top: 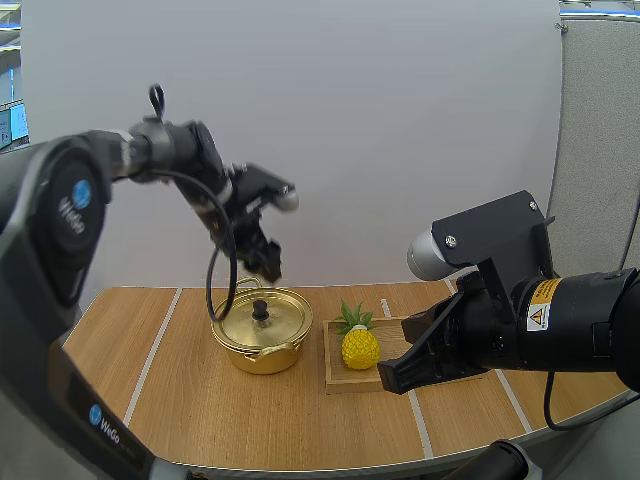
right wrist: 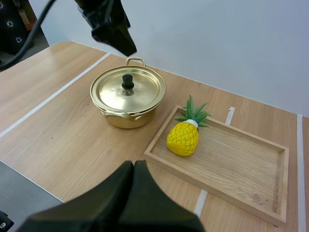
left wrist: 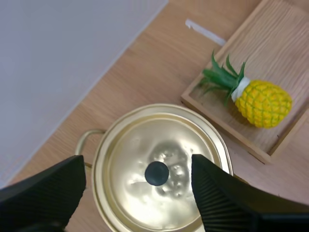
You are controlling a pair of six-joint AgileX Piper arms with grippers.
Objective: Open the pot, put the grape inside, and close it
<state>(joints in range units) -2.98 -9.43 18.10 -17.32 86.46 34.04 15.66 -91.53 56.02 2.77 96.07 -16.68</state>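
A golden pot [top: 262, 335] stands on the wooden table with its lid [left wrist: 145, 145] on, a black knob [left wrist: 157, 173] at the lid's centre. My left gripper [top: 264, 262] hangs open just above the lid, its fingers [left wrist: 48, 193] on either side of the knob and clear of it. A yellow toy pineapple [top: 360, 346] with green leaves lies on the left end of a wooden tray [top: 332, 384] right of the pot. My right gripper [top: 388, 378] is shut on nothing, over the table's front near the tray. In the right wrist view the pot [right wrist: 128, 94] and pineapple [right wrist: 183, 137] lie ahead.
White tape lines [top: 155, 350] run across the tabletop. The rest of the tray [right wrist: 241, 164] is bare wood. A white wall stands close behind the pot. The table's front edge [top: 350, 466] curves below my right arm.
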